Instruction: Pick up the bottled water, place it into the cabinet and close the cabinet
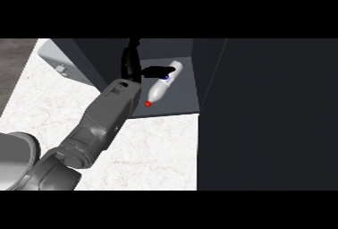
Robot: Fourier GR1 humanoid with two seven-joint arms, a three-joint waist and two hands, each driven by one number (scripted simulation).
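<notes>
The head view is looking steeply down on a white marbled counter (pixel 155 152) with a dark cabinet (pixel 211 71) standing at its far side. The cabinet is standing open: its grey interior floor (pixel 181 100) is showing, and a large dark panel (pixel 271 116), probably the cabinet's open door, is filling the right of the view.

The bottled water (pixel 162 85) is lying inside the cabinet on that grey floor. It is a white bottle with a blue label near the middle and a red cap. It is lying on its side at a slant, with the red cap pointing toward the counter and the base pointing toward the back of the compartment. The cap is sitting close to the front edge of the cabinet floor.

The left hand (pixel 134 62) is reaching into the cabinet on a grey forearm (pixel 105 120) that is coming up from the lower left of the view. The black fingers are lying straight toward the back of the compartment, just left of the bottle. The thumb (pixel 158 70) is sticking out to the right and is overlapping the upper part of the bottle. Whether it is touching the bottle cannot be told from this angle. The fingers are not curling round the bottle, so the hand is reading as open.

The right hand is not showing anywhere in the view.

At the upper left, a pale grey panel (pixel 63 65) is standing on the counter beside the cabinet; its nature cannot be told.
</notes>
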